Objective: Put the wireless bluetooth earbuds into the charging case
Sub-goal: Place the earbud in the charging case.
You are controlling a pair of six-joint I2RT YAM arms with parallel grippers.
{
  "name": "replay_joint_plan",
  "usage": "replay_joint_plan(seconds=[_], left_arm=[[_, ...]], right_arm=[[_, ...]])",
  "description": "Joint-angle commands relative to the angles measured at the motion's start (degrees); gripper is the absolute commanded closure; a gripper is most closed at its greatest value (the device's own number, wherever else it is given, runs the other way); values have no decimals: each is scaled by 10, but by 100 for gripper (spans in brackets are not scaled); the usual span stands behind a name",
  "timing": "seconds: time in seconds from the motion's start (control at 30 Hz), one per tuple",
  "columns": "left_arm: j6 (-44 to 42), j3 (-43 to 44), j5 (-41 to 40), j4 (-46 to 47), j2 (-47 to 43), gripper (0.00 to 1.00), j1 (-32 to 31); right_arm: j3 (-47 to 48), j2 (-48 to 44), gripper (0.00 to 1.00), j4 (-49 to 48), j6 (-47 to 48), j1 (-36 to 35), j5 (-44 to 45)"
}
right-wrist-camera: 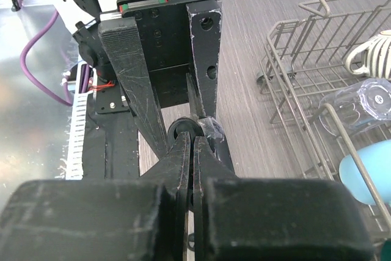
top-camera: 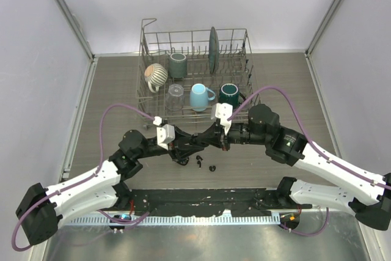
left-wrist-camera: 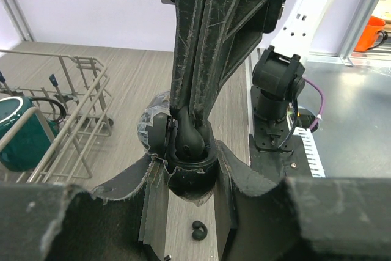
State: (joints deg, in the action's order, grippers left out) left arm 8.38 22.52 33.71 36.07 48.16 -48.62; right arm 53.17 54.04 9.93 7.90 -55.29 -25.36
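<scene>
- Table (top-camera: 287, 90): grey wood-grain top, arms bolted at the near edge.
- Dish rack (top-camera: 144, 59): wire, at the back centre of the table, just behind the grippers.
- L arm (top-camera: 85, 187) and R arm (top-camera: 330, 166): both reach inward and meet nose to nose at table centre, just in front of the rack.
- Plate (top-camera: 213, 49): dark, upright in the rack's back row.
- Cups in the rack: striped mug (top-camera: 156, 75) on its side at the L; grey-green mug (top-camera: 178, 65) beside it; clear glass (top-camera: 175, 98), light blue mug (top-camera: 198, 97) and dark green mug (top-camera: 230, 94) along the front row.
- L gripper (left-wrist-camera: 189, 169): jaws nearly closed, clamped on the charging case from both sides.
- R gripper (right-wrist-camera: 192, 142): jaws fully closed, pads pressed together. Tip is down on top of the case per the L wrist view. Cannot tell whether an earbud is pinched in the tip; it's black on black there.
- Charging case (left-wrist-camera: 190, 181): small, black, rounded. Sits between the L fingers, held above the table. A rounded taped part sticks out to its L side.
- Earbuds (top-camera: 200, 162): a few tiny glossy black pieces lying loose on the table, just below the two grippers and outside the case. One shows under the case in the L wrist view.
</scene>
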Motion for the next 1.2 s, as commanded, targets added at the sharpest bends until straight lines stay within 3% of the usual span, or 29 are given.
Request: replay_joint_plan(seconds=[0.0, 0.43, 0.53, 0.87, 1.17], left_arm=[[5, 29, 0, 69, -16, 100, 0], [-2, 17, -29, 79, -39, 100, 0], [-3, 9, -47, 92, -45, 100, 1], [-16, -2, -84, 86, -68, 100, 0], [-39, 0, -111, 36, -76, 100, 0]], right_arm=[[12, 12, 99, 34, 30, -19, 43], [22, 21, 99, 58, 33, -26, 45], [31, 33, 94, 73, 29, -30, 52], [25, 12, 58, 54, 19, -31, 60], [11, -48, 46, -17, -25, -31, 107]])
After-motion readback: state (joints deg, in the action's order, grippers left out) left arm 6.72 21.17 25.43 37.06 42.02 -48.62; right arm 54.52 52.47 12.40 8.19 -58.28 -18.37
